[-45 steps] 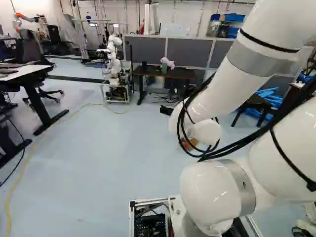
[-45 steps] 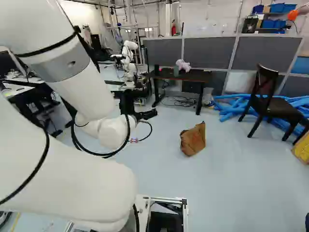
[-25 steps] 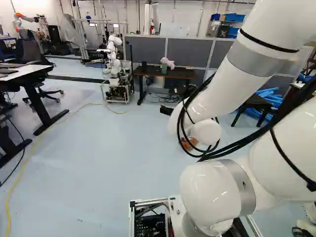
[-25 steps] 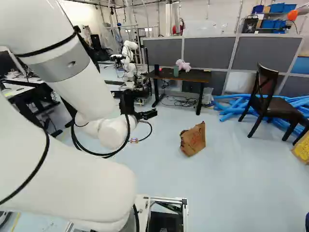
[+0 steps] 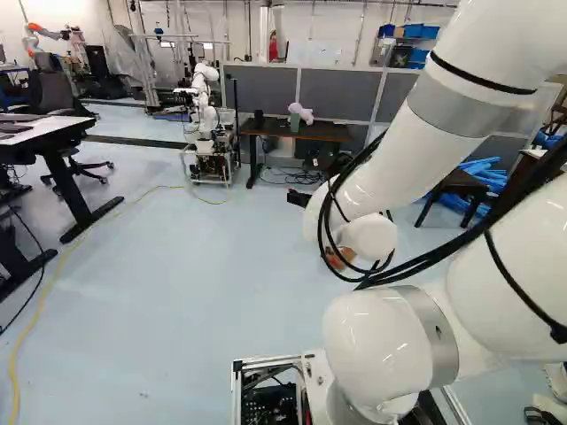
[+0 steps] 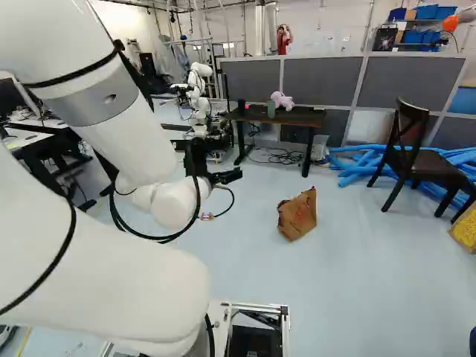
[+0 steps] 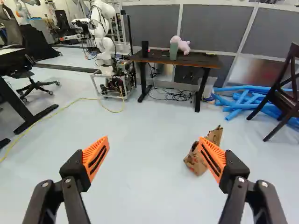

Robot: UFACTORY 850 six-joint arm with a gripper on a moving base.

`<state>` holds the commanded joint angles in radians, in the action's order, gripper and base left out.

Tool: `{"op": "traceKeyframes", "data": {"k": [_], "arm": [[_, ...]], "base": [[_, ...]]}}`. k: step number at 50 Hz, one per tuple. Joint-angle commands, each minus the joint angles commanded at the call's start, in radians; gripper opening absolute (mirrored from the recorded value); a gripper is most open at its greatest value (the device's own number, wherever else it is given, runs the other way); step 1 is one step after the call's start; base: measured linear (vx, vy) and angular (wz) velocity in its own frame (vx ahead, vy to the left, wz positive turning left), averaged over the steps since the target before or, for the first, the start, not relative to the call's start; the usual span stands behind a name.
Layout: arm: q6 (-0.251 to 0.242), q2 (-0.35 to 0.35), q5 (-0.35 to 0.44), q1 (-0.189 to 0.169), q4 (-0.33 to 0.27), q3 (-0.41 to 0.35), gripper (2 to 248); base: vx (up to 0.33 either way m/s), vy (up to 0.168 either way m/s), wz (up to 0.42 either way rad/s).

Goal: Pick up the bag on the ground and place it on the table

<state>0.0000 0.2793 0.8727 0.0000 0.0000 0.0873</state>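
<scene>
In the right base view my gripper [image 6: 226, 177] shows as a dark shape held above the floor, short of the bag. The wrist view has the gripper [image 7: 154, 156] open, its orange-padded fingers wide apart with nothing between them. A crumpled brown paper bag [image 6: 297, 214] lies on the floor; in the wrist view the bag [image 7: 215, 135] appears beyond one finger, partly hidden by it. Mostly behind the arm's cables, a bit of the bag [image 5: 340, 258] shows in the left base view. The dark-topped table [image 6: 301, 117] stands farther back, bearing a pink plush toy and a green cup.
Another robot [image 7: 103, 37] stands on a wheeled frame left of the table. Blue tubes [image 6: 349, 165] lie on the floor near a dark chair [image 6: 416, 160]. Grey partitions [image 6: 320, 80] rise behind the table. A yellow cable [image 5: 55, 283] crosses the floor, near a desk [image 5: 53, 133] at the left.
</scene>
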Motion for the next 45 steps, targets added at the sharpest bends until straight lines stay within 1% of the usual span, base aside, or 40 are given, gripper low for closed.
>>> {"op": "traceKeyframes", "data": {"k": [25, 37, 45], "arm": [[0.000, 0.000, 0.000, 0.000, 0.000, 0.000, 247], [0.000, 0.000, 0.000, 0.000, 0.000, 0.000, 247], [0.000, 0.000, 0.000, 0.000, 0.000, 0.000, 247]], "base": [[0.068, -0.014, 0.005], [0.154, -0.043, -0.005], [0.203, -0.084, -0.179]]}}
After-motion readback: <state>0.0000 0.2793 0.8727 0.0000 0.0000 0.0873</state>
